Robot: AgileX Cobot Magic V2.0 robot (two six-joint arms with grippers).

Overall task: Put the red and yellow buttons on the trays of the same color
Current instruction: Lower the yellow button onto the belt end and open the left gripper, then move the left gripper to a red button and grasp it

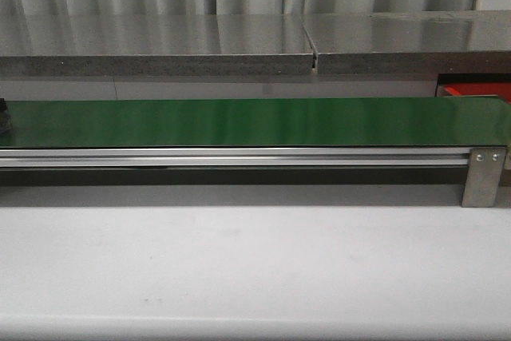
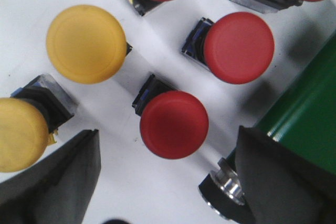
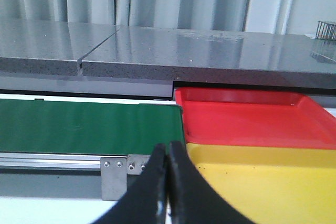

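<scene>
The left gripper points down over a white surface, its fingers spread wide and holding nothing. A red button lies between them, touching neither. More red buttons and yellow buttons lie around it. The right gripper has its fingers pressed together, empty, level, facing the red tray and yellow tray just beside the green conveyor belt.

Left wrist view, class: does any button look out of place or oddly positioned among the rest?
It can't be told for certain. At the green belt's corner there is a silver and black round thing, showing no coloured cap. Whether it is a button at all, and if so of what colour, can't be told. The red and yellow buttons show their caps plainly, such as the red one between the open jaws.
</scene>
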